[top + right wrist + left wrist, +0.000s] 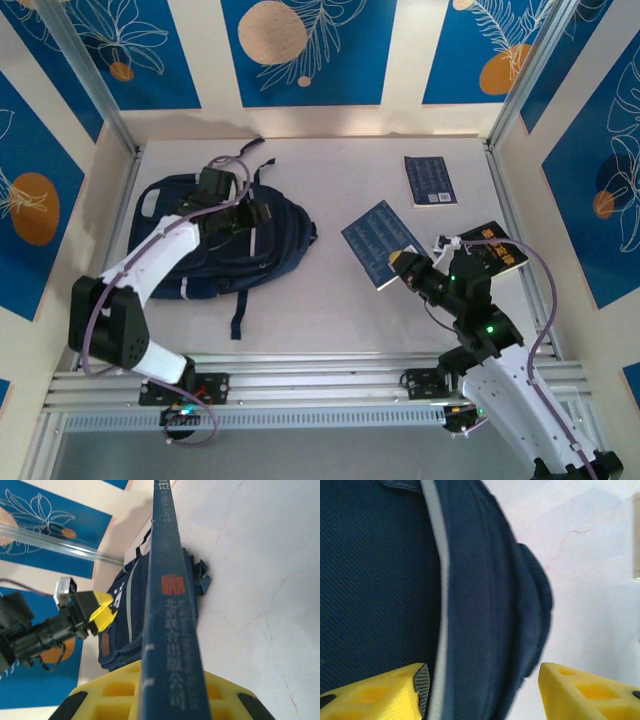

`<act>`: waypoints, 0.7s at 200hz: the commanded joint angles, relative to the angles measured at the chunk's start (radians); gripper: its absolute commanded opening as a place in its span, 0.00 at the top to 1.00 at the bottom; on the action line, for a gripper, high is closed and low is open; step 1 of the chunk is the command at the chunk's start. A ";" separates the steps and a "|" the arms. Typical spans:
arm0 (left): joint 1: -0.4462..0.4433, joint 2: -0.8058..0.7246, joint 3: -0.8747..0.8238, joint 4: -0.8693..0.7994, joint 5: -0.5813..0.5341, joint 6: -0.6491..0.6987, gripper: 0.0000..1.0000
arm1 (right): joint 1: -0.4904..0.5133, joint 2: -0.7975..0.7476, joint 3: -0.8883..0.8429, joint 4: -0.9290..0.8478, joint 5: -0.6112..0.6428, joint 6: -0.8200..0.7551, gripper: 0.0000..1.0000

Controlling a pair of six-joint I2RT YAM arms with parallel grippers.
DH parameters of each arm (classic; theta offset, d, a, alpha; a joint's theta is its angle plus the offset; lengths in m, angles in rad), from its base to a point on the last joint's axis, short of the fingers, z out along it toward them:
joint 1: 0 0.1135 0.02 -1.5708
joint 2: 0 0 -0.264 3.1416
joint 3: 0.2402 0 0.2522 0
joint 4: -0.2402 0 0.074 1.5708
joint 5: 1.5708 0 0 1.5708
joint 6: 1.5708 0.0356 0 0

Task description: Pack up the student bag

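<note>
Student bag [215, 240] flat on left half of table [330, 300], directly under left gripper [482, 685]; jaws spread, either side of bag's right edge. Right gripper [170, 695] pinched on blue book [378, 240], well right of bag.

"How many bags do I have on the tabletop [330, 300]?"

"I count one: a large navy-blue fabric backpack with pale grey stripes [285, 240]."

"And books?"

"Three on my overhead feed. Two are alike: a thin blue paperback near the middle [375, 238] and a thin blue paperback at the back, both with pale print on the cover. The third is a black book with yellow lettering [497, 250]."

"Arms?"

"Two white-and-black arms, one hand on each, so two hands: the left hand [245, 215] and the right hand [402, 262]. My left wrist feed gives me two yellow fingers [385, 690] on that hand."
</note>
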 commanded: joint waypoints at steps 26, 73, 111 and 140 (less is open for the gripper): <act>0.054 0.163 0.184 -0.124 -0.010 0.168 0.47 | -0.012 -0.023 0.024 -0.020 -0.075 -0.067 1.00; 0.057 0.269 0.232 -0.115 0.078 0.170 0.57 | -0.039 -0.033 0.020 -0.043 -0.098 -0.066 1.00; 0.056 0.308 0.240 -0.091 0.121 0.160 0.68 | -0.050 -0.033 0.014 -0.031 -0.115 -0.063 1.00; 0.056 0.331 0.259 -0.105 0.100 0.173 0.79 | -0.052 -0.034 0.000 -0.017 -0.127 -0.046 1.00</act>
